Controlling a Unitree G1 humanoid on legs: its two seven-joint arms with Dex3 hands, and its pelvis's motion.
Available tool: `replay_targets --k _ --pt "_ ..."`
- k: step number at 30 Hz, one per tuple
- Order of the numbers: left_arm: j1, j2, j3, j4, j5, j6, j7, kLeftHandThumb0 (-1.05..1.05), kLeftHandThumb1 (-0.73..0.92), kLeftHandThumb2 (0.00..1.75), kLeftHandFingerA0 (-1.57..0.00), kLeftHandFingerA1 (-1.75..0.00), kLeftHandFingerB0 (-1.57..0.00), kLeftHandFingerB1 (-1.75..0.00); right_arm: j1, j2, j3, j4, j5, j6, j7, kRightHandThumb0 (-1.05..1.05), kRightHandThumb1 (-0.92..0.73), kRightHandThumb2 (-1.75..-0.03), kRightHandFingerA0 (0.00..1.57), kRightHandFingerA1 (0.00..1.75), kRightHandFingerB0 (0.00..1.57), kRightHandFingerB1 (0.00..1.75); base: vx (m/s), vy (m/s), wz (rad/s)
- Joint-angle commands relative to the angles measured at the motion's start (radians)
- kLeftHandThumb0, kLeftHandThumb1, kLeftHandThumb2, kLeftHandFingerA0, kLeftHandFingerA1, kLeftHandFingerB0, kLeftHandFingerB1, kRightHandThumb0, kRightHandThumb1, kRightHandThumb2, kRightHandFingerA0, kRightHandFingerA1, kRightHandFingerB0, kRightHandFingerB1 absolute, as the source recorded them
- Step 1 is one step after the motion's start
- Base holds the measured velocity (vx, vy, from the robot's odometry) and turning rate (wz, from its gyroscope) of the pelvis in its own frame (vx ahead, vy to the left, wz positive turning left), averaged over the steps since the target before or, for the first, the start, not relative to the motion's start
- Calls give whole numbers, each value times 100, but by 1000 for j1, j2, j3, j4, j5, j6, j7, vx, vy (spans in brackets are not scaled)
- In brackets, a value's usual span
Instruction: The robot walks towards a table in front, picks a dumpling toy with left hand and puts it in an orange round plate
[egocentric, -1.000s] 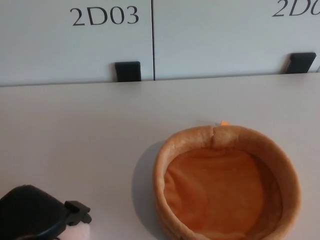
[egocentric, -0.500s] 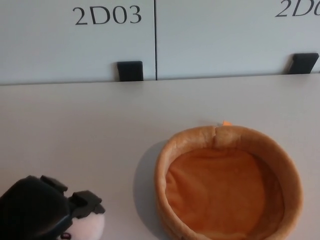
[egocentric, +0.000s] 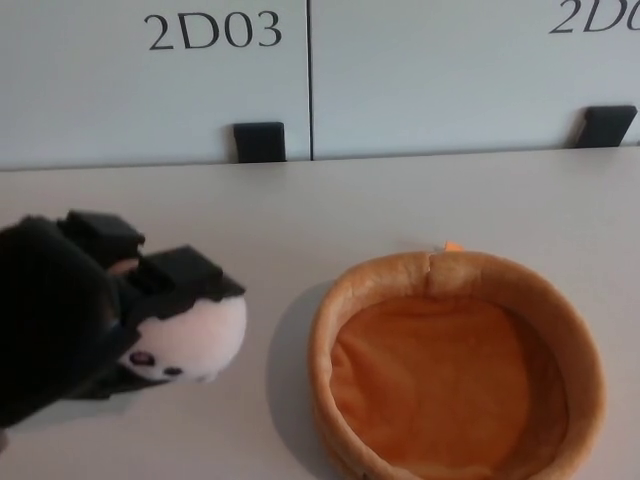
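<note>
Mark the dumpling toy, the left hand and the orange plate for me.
dumpling toy (egocentric: 195, 340): head view, white face below the fingers.
left hand (egocentric: 70, 310): head view, black back of hand.
orange plate (egocentric: 385, 275): head view, far-left rim.

Left hand in view, closed on toy.
Left hand (egocentric: 90, 310) enters from the left edge, black, fingers (egocentric: 185, 272) curled over the top of the white dumpling toy (egocentric: 190, 340), gripping it and pointing right. Right hand not in view.
</note>
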Motion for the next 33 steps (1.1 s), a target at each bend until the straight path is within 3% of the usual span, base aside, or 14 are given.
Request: replay_targets --k 1,2,3,5,9,16,20,26,27,28,29,31,32,33 --pt "-215 -54 -8 -84 -251 111 -123 -9 57 99 -144 -124 -127 -109 -4 3 2 25 7 6 -1 -20 -65 -59 63 47 28 37 0 0 0" --pt "-282 -78 -60 -86 -211 139 -153 -13 54 96 -144 -123 -119 -98 -4 -2 7 13 3 15 7 -24 -67 -59 64 49 27 36 0 0 0" --pt "-332 -102 -102 -79 -187 157 -175 -19 72 60 -153 -95 -132 -67 1 -3 6 -4 6 27 15 -23 -66 -59 64 48 27 36 0 0 0" --pt "-419 -153 -182 -57 -137 184 -217 -18 64 59 -153 -92 -124 -60 0 -2 3 -5 18 27 24 -28 -65 -62 64 49 25 38 0 0 0" --pt "-508 -253 -318 2 -55 204 -259 -19 65 59 -155 -87 -116 -54 -4 1 1 10 21 1 10 -22 -64 -59 70 53 28 38 0 0 0" --pt "-610 -417 -536 134 141 218 -273 -22 70 61 -148 -88 -118 -57 36 -3 13 -116 -2 97 25 -23 -67 -59 69 55 26 37 0 0 0" --pt "-656 -484 -606 205 198 247 -291 -20 72 61 -145 -92 -120 -59 25 -1 21 -115 -8 112 23 -22 -66 -59 70 60 26 36 0 0 0" --pt "-654 -515 -672 280 280 276 -307 -20 68 60 -143 -87 -115 -56 22 4 22 -104 8 85 22 -27 -63 -63 71 52 28 39 0 0 0" --pt "-632 -522 -675 277 271 304 -331 -33 57 82 -133 -93 -93 -64 28 3 20 -124 12 88 27 -26 -63 -62 71 52 28 40 0 0 0" --pt "-620 -526 -675 273 261 318 -343 -33 57 82 -133 -93 -93 -64 31 3 20 -134 15 92 31 -26 -63 -62 71 52 28 40 0 0 0" --pt "-599 -530 -677 259 257 354 -383 -36 67 59 -115 -55 -71 -44 42 2 18 -162 20 105 41 -22 -64 -59 69 49 27 38 0 0 0" --pt "-587 -531 -679 245 267 381 -420 -36 67 59 -115 -55 -71 -44 51 0 17 -184 23 117 48 -22 -64 -59 69 49 27 38 0 0 0" --pt "-579 -527 -684 214 311 436 -504 -72 48 81 -46 -48 -31 -53 60 -5 14 -226 23 133 55 -24 -63 -58 67 49 29 39 0 0 0" --pt "-577 -527 -685 205 325 451 -527 -72 48 81 -46 -48 -31 -53 63 -7 13 -239 22 139 56 -24 -63 -58 67 49 29 39 0 0 0"
